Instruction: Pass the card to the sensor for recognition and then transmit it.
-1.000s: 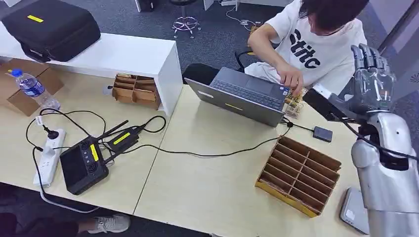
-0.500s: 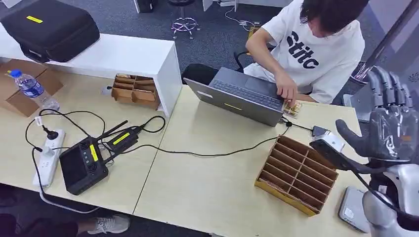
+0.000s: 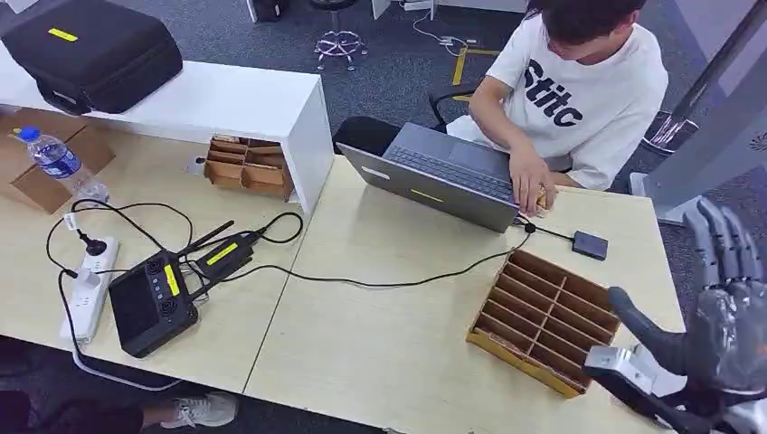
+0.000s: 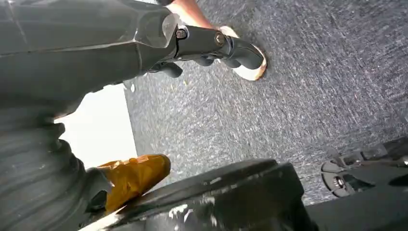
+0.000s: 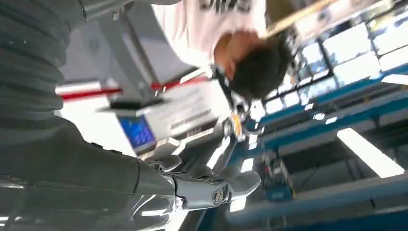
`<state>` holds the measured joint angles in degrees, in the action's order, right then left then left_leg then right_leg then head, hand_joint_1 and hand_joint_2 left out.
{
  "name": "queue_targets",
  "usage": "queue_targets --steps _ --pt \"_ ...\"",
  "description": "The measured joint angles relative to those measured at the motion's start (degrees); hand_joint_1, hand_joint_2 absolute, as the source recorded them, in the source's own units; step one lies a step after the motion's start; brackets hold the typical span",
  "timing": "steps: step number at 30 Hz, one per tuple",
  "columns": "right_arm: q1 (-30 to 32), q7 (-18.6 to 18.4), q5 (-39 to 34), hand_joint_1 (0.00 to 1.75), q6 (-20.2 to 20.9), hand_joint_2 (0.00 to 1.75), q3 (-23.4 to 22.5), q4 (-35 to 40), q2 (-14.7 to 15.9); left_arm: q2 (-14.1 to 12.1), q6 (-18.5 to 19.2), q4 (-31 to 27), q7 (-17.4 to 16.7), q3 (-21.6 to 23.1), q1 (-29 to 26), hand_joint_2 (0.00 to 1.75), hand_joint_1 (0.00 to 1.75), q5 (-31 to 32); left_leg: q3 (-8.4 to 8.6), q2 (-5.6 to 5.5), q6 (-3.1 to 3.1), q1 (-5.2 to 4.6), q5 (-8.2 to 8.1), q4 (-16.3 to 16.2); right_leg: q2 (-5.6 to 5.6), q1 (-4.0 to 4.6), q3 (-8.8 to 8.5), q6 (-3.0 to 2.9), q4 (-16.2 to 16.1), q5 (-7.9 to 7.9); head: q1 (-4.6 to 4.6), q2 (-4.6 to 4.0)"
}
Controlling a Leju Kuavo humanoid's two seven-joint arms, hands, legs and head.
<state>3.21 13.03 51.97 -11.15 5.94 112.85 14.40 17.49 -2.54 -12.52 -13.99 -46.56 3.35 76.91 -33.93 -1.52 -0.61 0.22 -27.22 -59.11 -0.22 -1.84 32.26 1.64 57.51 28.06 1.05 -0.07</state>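
"Card (image 3: 622, 363) first. Where was it?"

"I couldn't see it. The right hand (image 3: 719, 330) was open and empty, with the fingers spread up."

"And the sensor (image 3: 590, 244)?"

"On the table, past the wooden tray (image 3: 547, 316). The left hand (image 4: 202, 41) hung far off; its fingers were loosely bent."

office, desks (image 3: 362, 334), laptop (image 3: 443, 176), grey carpet (image 3: 389, 63)
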Motion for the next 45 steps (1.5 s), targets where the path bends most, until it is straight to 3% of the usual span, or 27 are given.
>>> queue_targets --steps 9,13,19,25,30,35,45 --pt "11.8 3.7 -5.5 0.00 -0.1 1.75 -1.3 5.1 -0.8 0.0 -0.9 0.0 0.9 -2.0 -0.2 1.75 0.00 -1.2 0.05 0.15 -0.05 0.00 -0.06 0.0 0.11 0.00 0.00 -0.02 0.0 0.03 -0.02 0.00" --pt "13.9 3.9 -6.1 0.00 -0.1 1.75 -1.3 6.1 -1.0 0.0 -1.0 0.0 0.9 -2.6 -0.2 1.75 0.00 -1.3 0.08 0.19 -0.04 0.00 -0.06 0.0 0.15 0.00 -0.02 -0.02 0.0 0.02 0.00 0.00" --pt "16.3 6.4 -13.3 0.00 3.2 1.75 -1.3 6.6 -1.0 0.0 -1.2 0.0 1.4 -3.3 -0.2 1.75 0.00 -1.7 0.10 0.19 -0.04 0.00 -0.06 0.0 0.15 0.00 -0.03 -0.02 0.0 0.02 0.00 0.00" --pt "18.0 6.7 -14.0 0.00 3.5 1.75 -1.3 6.6 -1.0 0.0 -1.5 0.0 1.4 -3.6 -0.2 1.75 0.00 -1.8 0.10 0.21 -0.04 0.00 -0.06 0.0 0.16 0.00 -0.02 -0.02 0.0 0.02 -0.02 0.00" --pt "17.7 1.7 -7.8 0.00 2.8 1.75 -0.2 5.4 -0.7 0.0 -1.6 0.0 1.4 -3.8 -0.2 1.75 0.00 -1.4 0.10 0.22 -0.04 0.00 -0.06 0.0 0.16 0.01 -0.05 -0.02 0.0 0.02 -0.02 0.00" --pt "16.1 -6.6 1.4 0.00 -2.6 1.75 3.2 0.9 0.2 0.0 -1.7 0.0 0.9 -3.8 -0.2 1.75 0.00 -0.8 0.12 0.23 -0.04 0.00 -0.05 0.0 0.16 0.01 -0.06 -0.02 0.0 0.01 -0.02 0.00" --pt "14.9 -8.0 2.7 0.00 -3.5 1.75 6.3 -4.0 1.0 0.0 -1.7 0.0 0.8 -3.8 -0.2 1.75 0.00 -0.8 0.12 0.23 -0.04 0.00 -0.05 0.0 0.16 0.01 -0.06 -0.02 0.0 0.01 -0.02 0.00"
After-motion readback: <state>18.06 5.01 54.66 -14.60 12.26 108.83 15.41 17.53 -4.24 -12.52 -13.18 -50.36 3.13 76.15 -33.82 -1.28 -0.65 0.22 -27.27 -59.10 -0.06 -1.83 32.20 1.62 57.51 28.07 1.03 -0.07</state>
